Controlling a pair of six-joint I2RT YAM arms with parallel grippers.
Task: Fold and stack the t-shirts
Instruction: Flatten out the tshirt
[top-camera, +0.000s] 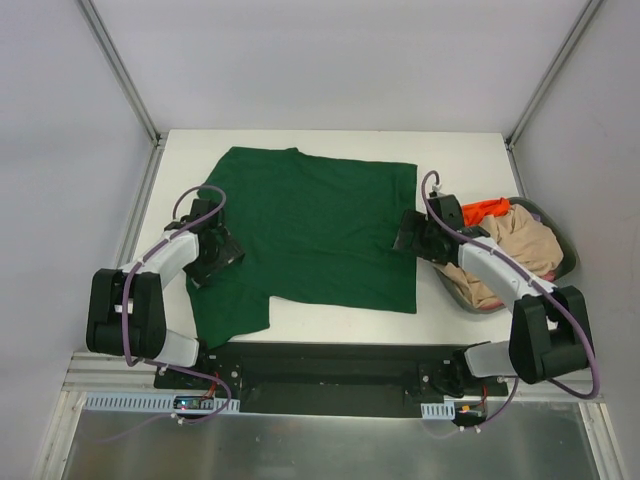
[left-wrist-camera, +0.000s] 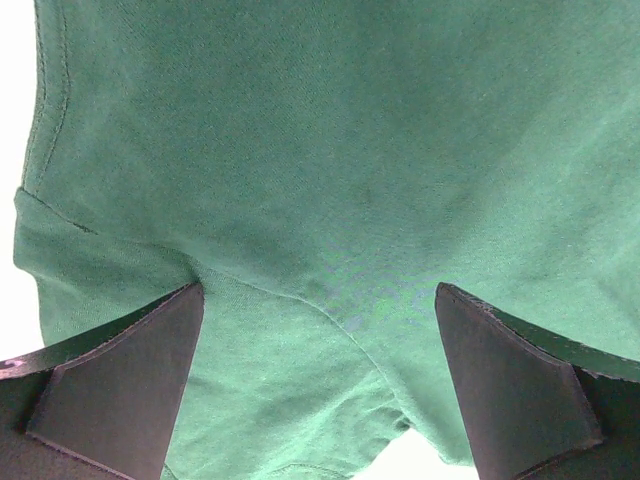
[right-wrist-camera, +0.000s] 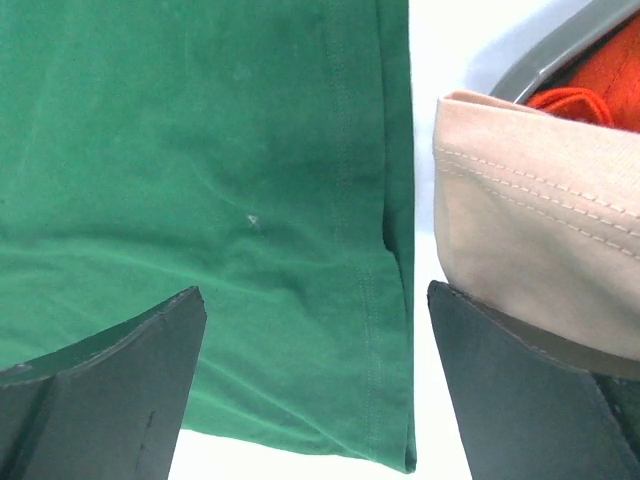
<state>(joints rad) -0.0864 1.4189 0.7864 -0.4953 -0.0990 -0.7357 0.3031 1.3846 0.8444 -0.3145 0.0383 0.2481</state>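
Dark green t-shirt (left-wrist-camera: 330, 160) fills nearly everything I see from my wrist. My left gripper (left-wrist-camera: 318, 290) stands wide apart, its two dark fingers (left-wrist-camera: 120, 380) rising from the lower corners with only cloth showing between them. I cannot tell whether the tips press into the fabric or sit just above it. A stitched seam runs down the upper left, close to the cloth's edge. A soft fold starts beside my left fingertip and slants down toward the bottom middle. The white table (left-wrist-camera: 10, 300) shows along the left edge and in a small patch below the hem, near my right finger.
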